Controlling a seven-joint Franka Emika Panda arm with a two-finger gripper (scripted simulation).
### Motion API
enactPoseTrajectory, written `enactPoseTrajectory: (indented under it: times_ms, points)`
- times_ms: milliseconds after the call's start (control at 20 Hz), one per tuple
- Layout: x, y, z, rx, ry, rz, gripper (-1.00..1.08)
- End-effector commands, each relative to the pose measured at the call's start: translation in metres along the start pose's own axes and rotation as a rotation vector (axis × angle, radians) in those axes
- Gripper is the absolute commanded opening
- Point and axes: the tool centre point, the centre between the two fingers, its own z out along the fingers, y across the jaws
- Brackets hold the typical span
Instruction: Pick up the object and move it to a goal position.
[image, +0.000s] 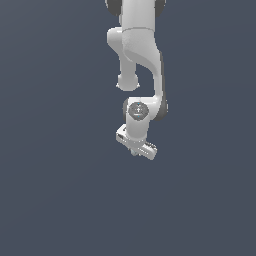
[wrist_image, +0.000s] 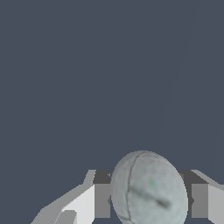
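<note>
The white arm reaches down from the top of the exterior view, its wrist bent so that the gripper points downward over a plain dark grey-blue surface. In that view the gripper's fingers are small and mostly hidden under the hand, and only a small part of the ball shows just below the hand. The wrist view shows the pale grey-blue ball sitting between the two fingers, one on each side of it, with faint darker lines and a dark smudge across its surface. The fingers stand close against the ball's sides, so the gripper appears closed on it, opened only as wide as the ball itself. Behind the ball is only the uniform dark surface.
</note>
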Motion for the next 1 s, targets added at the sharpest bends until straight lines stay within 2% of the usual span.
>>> enactPoseTrajectory:
  times_ms: [0, 500, 950]
  points:
    - [0.0, 0.0, 0.0, 0.0, 0.0, 0.0, -1.0]
    - [0.001, -0.004, -0.006, 0.0, 0.0, 0.0, -1.0]
    - [0.009, -0.03, -0.05, 0.0, 0.0, 0.0, -1.0]
